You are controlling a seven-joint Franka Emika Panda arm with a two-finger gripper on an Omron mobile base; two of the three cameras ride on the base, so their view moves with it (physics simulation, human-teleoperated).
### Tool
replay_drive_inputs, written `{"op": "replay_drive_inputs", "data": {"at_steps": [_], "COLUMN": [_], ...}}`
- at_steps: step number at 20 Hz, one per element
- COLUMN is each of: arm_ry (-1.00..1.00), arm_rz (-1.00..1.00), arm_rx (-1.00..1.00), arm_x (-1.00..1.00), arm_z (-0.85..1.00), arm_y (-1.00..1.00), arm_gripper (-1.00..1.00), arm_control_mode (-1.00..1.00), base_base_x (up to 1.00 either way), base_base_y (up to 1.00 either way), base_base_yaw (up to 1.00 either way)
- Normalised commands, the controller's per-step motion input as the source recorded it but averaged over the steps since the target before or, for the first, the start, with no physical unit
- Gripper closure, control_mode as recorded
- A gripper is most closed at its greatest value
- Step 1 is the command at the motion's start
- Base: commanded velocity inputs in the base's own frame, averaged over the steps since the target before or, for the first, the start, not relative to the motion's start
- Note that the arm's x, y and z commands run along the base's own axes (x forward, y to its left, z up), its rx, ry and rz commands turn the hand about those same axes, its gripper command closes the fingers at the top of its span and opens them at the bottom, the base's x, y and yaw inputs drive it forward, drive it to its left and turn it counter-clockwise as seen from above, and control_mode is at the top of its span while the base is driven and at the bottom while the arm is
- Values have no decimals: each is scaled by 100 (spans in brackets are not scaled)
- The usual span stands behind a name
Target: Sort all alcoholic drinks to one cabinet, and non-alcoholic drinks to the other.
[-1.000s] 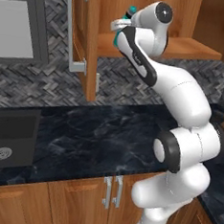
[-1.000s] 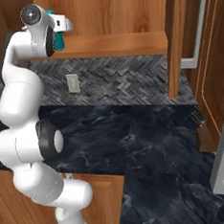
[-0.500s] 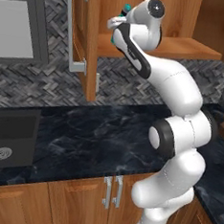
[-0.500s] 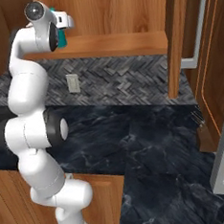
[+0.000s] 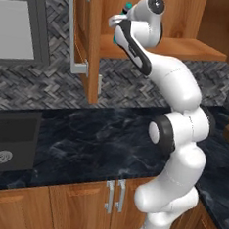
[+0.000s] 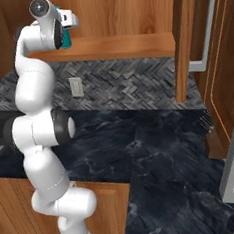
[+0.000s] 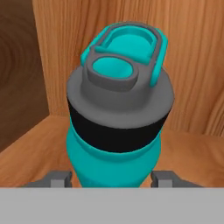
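Observation:
A slim teal bottle (image 7: 114, 131) with a dark grey screw cap is held tilted just above the wooden floor of the open wall cabinet (image 5: 191, 48). My gripper (image 7: 111, 178) straddles its body, and the two fingertips (image 7: 56, 178) grip it from each side, closed. In the left base view the gripper (image 5: 122, 25) reaches into the cabinet at the shelf's left end, with the bottle's teal cap (image 5: 127, 6) peeking above the hand. From the right base view the gripper (image 6: 68, 22) is raised to the cabinet shelf (image 6: 127, 44), and a strip of the teal bottle (image 6: 66, 41) shows beside the wrist.
The open cabinet door (image 5: 89, 45) with its silver bar handle hangs just left of the hand. Another wooden door (image 6: 183, 38) hangs to the right. Below lie the dark marble counter (image 5: 85, 138), a sink (image 5: 5, 148) at left, a wall outlet (image 6: 76, 86) and low cabinet doors (image 5: 113, 197).
The hand has shifted a little left along the shelf with the bottle, the arm standing straighter. The fingers still grip the bottle's sides.

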Motion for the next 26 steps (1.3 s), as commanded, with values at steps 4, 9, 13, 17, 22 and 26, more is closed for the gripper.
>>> {"op": "replay_drive_inputs", "data": {"at_steps": [4, 9, 13, 17, 22, 26], "arm_ry": [2, 5, 1, 0, 0, 0], "arm_rz": [0, 0, 0, 0, 0, 0], "arm_rx": [0, 0, 0, 0, 0, 0], "arm_x": [48, 34, 26, -7, -83, -100], "arm_z": [0, 0, 0, 0, -5, -22], "arm_y": [2, 1, 4, 1, 0, 0], "arm_gripper": [-100, -100, -100, -100, -100, -100], "arm_control_mode": [-100, -100, -100, -100, -100, -100], "base_base_x": [0, 0, 0, 0, 0, 0], "base_base_y": [0, 0, 0, 0, 0, 0], "base_base_yaw": [0, 0, 0, 0, 0, 0]}}
